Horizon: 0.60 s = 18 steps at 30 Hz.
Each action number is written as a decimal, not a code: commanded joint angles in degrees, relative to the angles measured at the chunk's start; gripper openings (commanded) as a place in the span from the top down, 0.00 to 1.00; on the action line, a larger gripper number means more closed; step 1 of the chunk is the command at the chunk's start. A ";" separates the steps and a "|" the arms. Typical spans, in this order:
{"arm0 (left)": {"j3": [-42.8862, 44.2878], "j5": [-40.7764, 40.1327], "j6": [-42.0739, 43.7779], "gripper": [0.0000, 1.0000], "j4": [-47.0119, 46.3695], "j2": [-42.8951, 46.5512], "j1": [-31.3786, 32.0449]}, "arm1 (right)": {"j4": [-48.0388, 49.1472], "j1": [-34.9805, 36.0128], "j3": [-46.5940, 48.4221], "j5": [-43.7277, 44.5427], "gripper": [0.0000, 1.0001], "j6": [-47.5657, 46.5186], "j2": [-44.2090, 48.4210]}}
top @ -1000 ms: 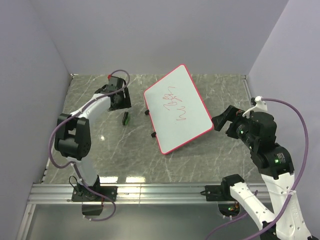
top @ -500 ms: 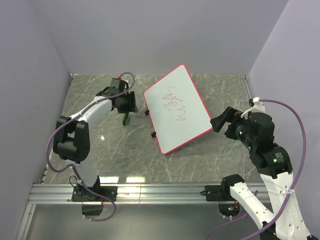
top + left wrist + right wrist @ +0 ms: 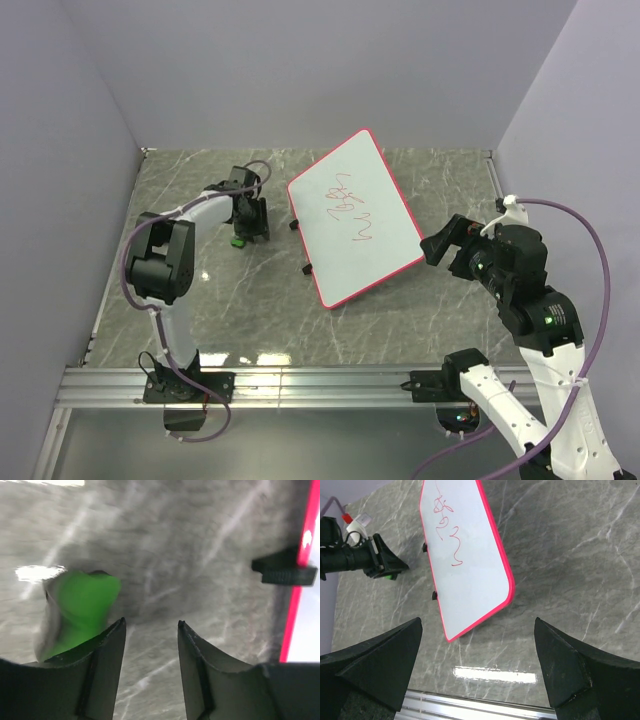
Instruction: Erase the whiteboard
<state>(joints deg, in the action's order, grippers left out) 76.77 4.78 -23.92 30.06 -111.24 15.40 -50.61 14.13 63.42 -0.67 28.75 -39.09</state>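
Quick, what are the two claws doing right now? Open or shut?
Left gripper: open, empty; the green eraser sits beside one finger, not between them.
Right gripper: open, empty.

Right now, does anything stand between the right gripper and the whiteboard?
Nothing visible does. The right gripper, open, sits just off the right corner of the whiteboard with only tabletop between them. The green eraser is on the board's other side, by the left gripper.

Small green eraser (image 3: 238, 241) left of centre in the top view, lying on a grey marble-patterned tabletop (image 3: 250, 300), blurred green shape at the left of the left wrist view, pale lilac walls (image 3: 300, 70) across the top and both sides, silver aluminium rail (image 3: 320, 383) along the bottom.
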 commanded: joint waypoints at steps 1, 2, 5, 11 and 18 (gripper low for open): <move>3.56 -3.63 -0.86 0.47 1.14 2.60 -0.72 | 0.69 0.46 0.30 0.58 0.00 -1.59 -0.11; 3.99 -3.81 -0.86 0.47 1.31 3.13 -0.72 | 0.60 0.37 0.22 0.58 0.00 -1.68 -0.11; 6.89 -3.37 -0.25 0.45 2.89 4.63 -0.81 | 0.95 0.37 -0.40 0.58 0.00 -1.77 0.24; 13.31 -4.60 2.03 0.37 6.76 4.98 -0.98 | 1.57 0.37 -1.28 0.23 0.00 -1.59 0.16; 6.92 -11.10 5.46 0.09 5.19 4.63 -2.30 | 1.04 0.37 -0.40 0.49 0.00 -2.38 0.07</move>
<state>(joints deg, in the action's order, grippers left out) 87.22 -2.09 -21.10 34.50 -108.14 14.02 -50.61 14.13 62.17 -0.69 27.57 -39.07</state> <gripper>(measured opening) 0.895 0.996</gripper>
